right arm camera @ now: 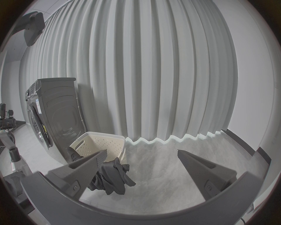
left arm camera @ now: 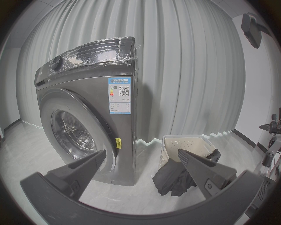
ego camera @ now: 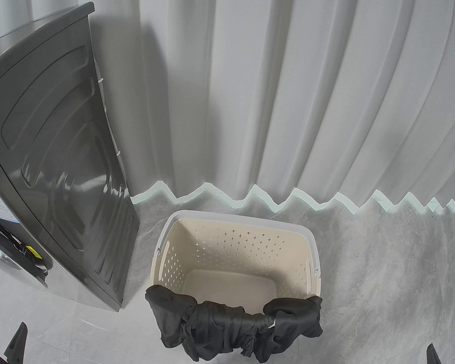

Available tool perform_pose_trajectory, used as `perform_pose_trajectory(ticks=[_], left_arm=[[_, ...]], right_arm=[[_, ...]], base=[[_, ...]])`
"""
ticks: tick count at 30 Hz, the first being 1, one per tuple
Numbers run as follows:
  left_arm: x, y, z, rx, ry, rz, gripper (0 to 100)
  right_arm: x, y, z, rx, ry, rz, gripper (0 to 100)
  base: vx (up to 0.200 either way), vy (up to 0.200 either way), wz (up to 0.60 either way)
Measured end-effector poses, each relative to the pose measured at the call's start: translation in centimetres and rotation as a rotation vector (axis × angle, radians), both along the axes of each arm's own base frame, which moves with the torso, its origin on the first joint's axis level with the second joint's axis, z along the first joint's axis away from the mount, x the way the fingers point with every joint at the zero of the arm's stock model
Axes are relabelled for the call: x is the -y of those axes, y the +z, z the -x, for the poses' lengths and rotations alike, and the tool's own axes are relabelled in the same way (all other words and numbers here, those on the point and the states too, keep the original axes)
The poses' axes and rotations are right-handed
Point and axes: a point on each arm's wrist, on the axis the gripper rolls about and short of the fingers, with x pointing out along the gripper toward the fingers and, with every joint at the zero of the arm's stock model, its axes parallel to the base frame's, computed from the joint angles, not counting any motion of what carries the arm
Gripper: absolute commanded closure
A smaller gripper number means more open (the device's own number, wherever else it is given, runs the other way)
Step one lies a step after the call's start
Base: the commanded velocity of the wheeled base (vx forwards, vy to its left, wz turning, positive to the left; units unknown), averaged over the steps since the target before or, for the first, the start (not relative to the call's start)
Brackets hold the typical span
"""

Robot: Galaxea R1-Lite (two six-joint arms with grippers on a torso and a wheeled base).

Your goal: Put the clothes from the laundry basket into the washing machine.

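Both grippers hang low over the pale floor [ego camera: 389, 270] with nothing between their fingers. The left gripper [left arm camera: 142, 152] is spread wide, and so is the right gripper [right arm camera: 142, 152]; neither touches anything.

A dark bundle of clothes [ego camera: 224, 328] is draped over the near rim of the laundry basket [ego camera: 307, 233], hanging down its outer side toward the robot. From the head camera, looking down, the inside of the cream basket is bare, its walls pierced with small holes.

Just to the basket's left stands the grey washing machine [ego camera: 55, 147], apart from it by a narrow strip of floor. From above, its ribbed side panel and top edge show. The left wrist camera faces its front: a round porthole [left arm camera: 73, 134] with the metal drum gleaming in it, a knob [left arm camera: 56, 62] on a control panel under clear film, and a blue label [left arm camera: 119, 95]. I cannot tell whether the door is open. The right wrist camera takes in the machine's side and the clothes hanging outside the basket.

White pleated curtains [ego camera: 300, 91] close off the back.
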Motion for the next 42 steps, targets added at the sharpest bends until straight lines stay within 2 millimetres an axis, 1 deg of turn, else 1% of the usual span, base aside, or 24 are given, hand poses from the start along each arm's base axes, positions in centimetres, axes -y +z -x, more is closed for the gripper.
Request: perform_pose_trajectory(ticks=[13, 25, 34, 42], left_arm=[[0.00, 0.00, 0.00, 0.000, 0.000, 0.000, 0], [0.00, 0.00, 0.00, 0.000, 0.000, 0.000, 0], [0.00, 0.00, 0.00, 0.000, 0.000, 0.000, 0], [0.00, 0.00, 0.00, 0.000, 0.000, 0.000, 0]], right_arm=[[0.00, 0.00, 0.00, 0.000, 0.000, 0.000, 0], [0.00, 0.00, 0.00, 0.000, 0.000, 0.000, 0], [0.00, 0.00, 0.00, 0.000, -0.001, 0.000, 0], [0.00, 0.00, 0.00, 0.000, 0.000, 0.000, 0]], base=[[0.000, 0.000, 0.00], [0.200, 0.000, 0.00], [0.000, 0.000, 0.00], [0.200, 0.000, 0.00]])
